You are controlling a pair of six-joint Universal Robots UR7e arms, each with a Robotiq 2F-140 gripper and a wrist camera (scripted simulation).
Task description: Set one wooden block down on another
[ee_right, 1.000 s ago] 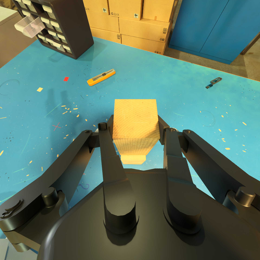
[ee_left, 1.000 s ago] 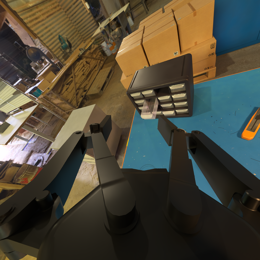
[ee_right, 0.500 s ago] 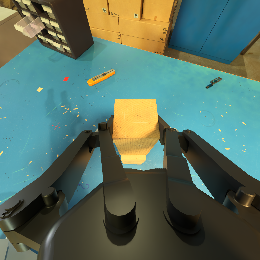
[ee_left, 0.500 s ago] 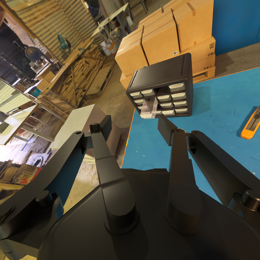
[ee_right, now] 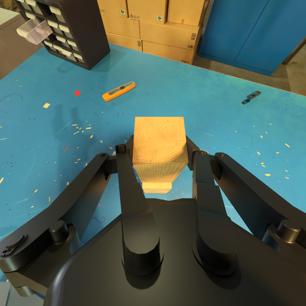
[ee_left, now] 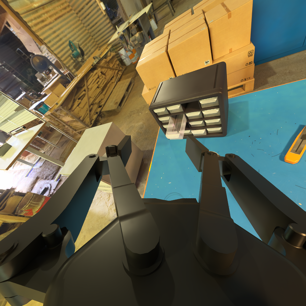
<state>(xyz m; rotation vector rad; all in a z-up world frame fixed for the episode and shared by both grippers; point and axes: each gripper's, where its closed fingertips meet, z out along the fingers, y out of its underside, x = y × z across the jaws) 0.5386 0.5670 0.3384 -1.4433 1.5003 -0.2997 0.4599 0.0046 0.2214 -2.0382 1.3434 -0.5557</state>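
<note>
In the right wrist view my right gripper (ee_right: pixel 159 149) is shut on a light wooden block (ee_right: pixel 159 140), with a finger pressed on each side. The block's top face with its curved grain faces the camera. A second wooden block (ee_right: pixel 156 188) stands on the blue table (ee_right: pixel 215 107) straight under the held one; only a strip of its front shows. I cannot tell whether the two blocks touch. My left gripper (ee_left: pixel 158 147) is open and empty, over the table's left edge (ee_left: pixel 149 168). No block shows in the left wrist view.
A dark small-parts drawer cabinet (ee_right: pixel 79 33) with one clear drawer (ee_right: pixel 33 31) pulled out stands at the table's far left corner, also in the left wrist view (ee_left: pixel 190 107). An orange utility knife (ee_right: pixel 118 91) and a USB stick (ee_right: pixel 250 96) lie beyond the blocks. Cardboard boxes (ee_right: pixel 154 29) stand behind the table.
The left wrist view has shifted very slightly. The right gripper and the block it holds have not moved.
</note>
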